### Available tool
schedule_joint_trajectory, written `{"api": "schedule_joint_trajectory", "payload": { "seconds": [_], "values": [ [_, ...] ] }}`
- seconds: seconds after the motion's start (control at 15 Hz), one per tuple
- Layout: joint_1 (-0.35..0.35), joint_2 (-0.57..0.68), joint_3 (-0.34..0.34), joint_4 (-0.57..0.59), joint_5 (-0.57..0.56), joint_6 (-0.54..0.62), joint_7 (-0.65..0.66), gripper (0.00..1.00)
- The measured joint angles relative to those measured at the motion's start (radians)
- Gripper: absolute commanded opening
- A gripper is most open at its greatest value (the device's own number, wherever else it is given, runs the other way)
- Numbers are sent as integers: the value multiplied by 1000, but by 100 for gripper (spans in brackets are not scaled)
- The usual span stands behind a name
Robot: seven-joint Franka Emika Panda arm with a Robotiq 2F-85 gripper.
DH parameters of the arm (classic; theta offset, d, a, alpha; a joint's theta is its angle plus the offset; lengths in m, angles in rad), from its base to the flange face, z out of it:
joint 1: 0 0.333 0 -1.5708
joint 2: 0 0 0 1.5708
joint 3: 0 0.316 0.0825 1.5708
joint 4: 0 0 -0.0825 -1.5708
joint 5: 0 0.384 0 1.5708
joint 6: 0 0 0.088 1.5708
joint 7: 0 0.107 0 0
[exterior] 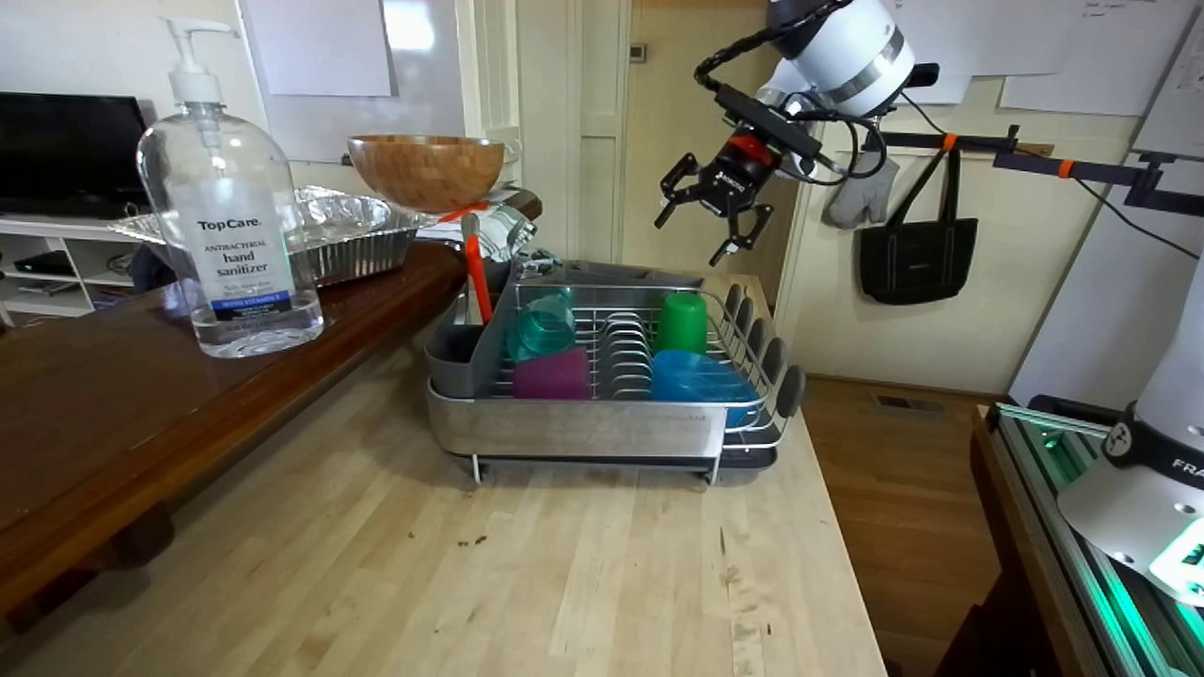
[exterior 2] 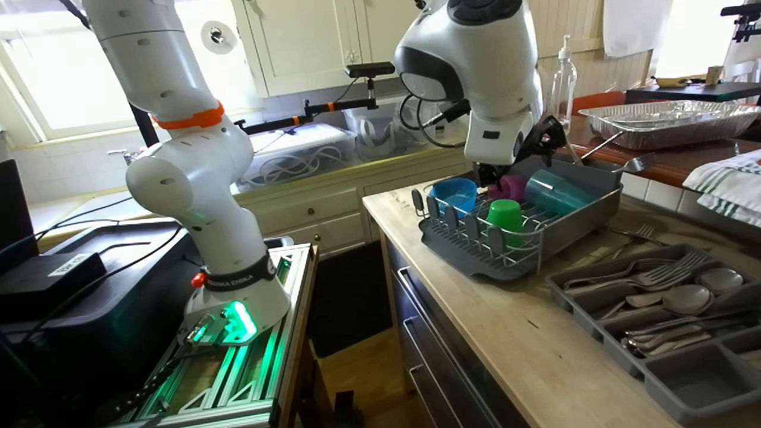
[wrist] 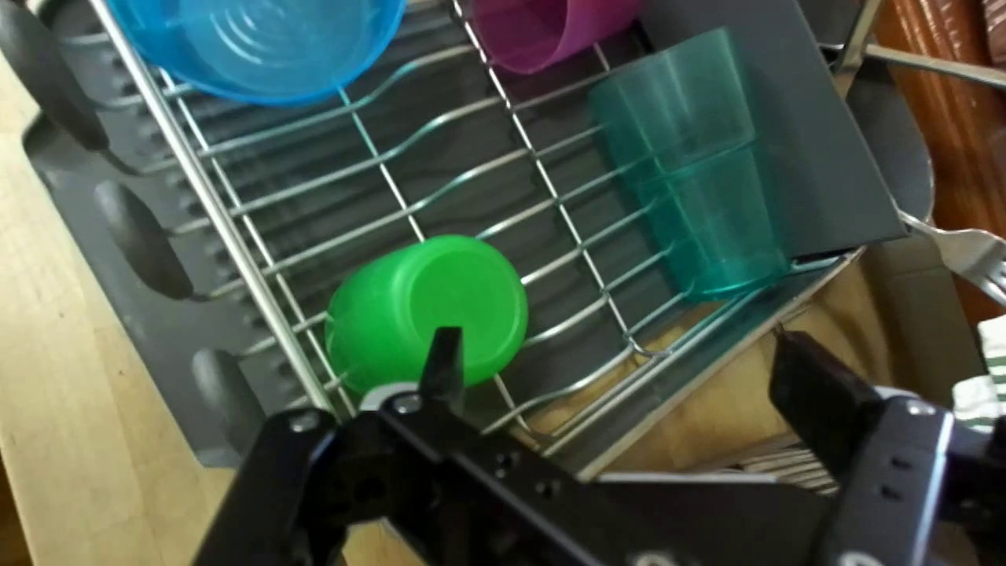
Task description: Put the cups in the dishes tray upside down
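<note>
The dishes tray, a metal wire rack [exterior: 583, 428], stands on the wooden counter; its rim also shows in the wrist view [wrist: 629, 428]. A green cup [wrist: 440, 299] stands upside down in it, near the row of grey knobs. A teal cup [wrist: 699, 173] lies on its side by the grey divider. A magenta cup [exterior: 553, 374] also lies on its side. A wide, bowl-like blue cup [exterior 2: 455, 195] leans tilted at the knob side. My gripper [exterior: 691, 241] is open and empty above the rack. In the wrist view [wrist: 617, 346] one finger overlaps the green cup; no contact is visible.
A cutlery tray [exterior 2: 692, 380] sits beside the rack. The raised brown ledge holds a pump bottle [exterior: 230, 244], a foil tray [exterior: 367, 252] and a wooden bowl [exterior: 428, 174]. An orange-handled utensil [exterior: 477, 273] stands up from the rack's grey holder [exterior: 456, 362].
</note>
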Motion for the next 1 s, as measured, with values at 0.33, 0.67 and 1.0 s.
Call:
{"api": "schedule_joint_trajectory", "payload": {
  "seconds": [0.33,0.67,1.0],
  "values": [
    [16,25,42,57,-135,189,88,100],
    [61,55,82,100,-187,244,201,100],
    [76,68,89,109,-193,244,215,100]
  ]
}}
